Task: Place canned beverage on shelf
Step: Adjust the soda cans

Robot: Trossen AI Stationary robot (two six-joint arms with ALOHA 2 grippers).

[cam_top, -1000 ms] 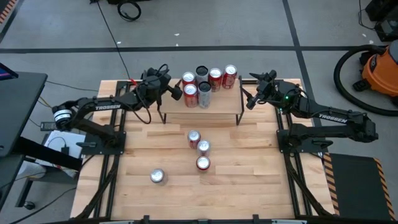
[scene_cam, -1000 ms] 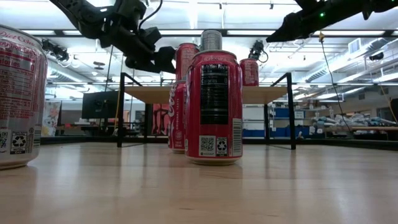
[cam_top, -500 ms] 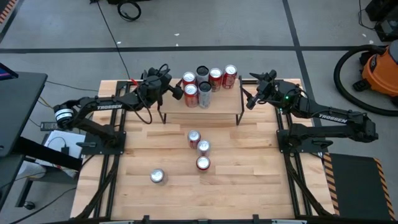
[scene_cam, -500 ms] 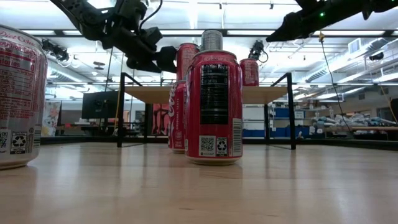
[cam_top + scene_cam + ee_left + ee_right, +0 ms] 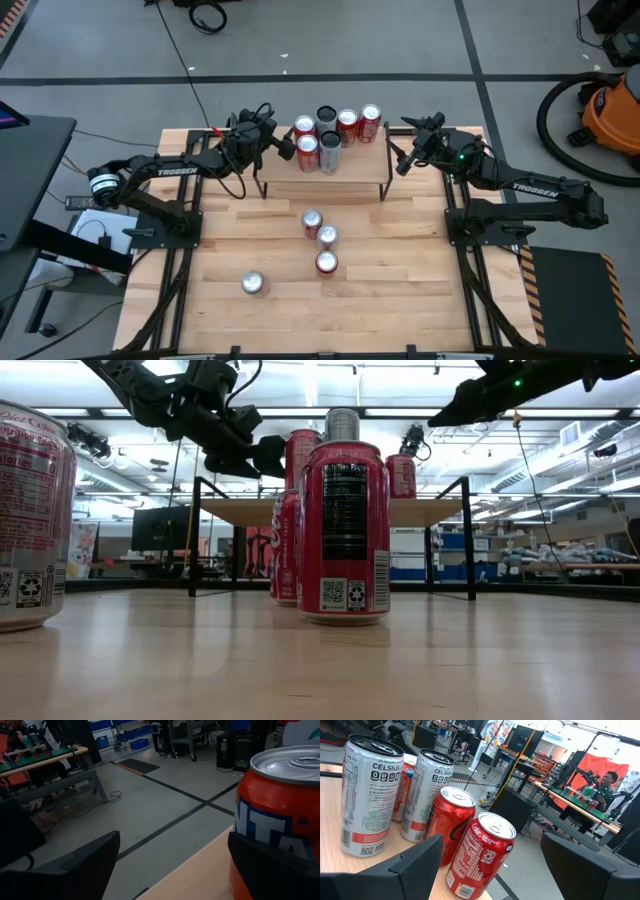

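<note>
The shelf stands at the table's far side with several cans upright on its plank: two silver ones, red cola cans and an orange can. My left gripper hovers open at the shelf's left end, level with the cans. Nothing is between its fingers, and the orange can stands close beside one finger. My right gripper waits open at the shelf's right end, facing the cans with nothing between its fingers.
Three cans stand upright in a cluster on the table in front of the shelf, the nearest one red. A silver can stands alone near the front left. An orange vacuum sits on the floor at the right. A person sits far off.
</note>
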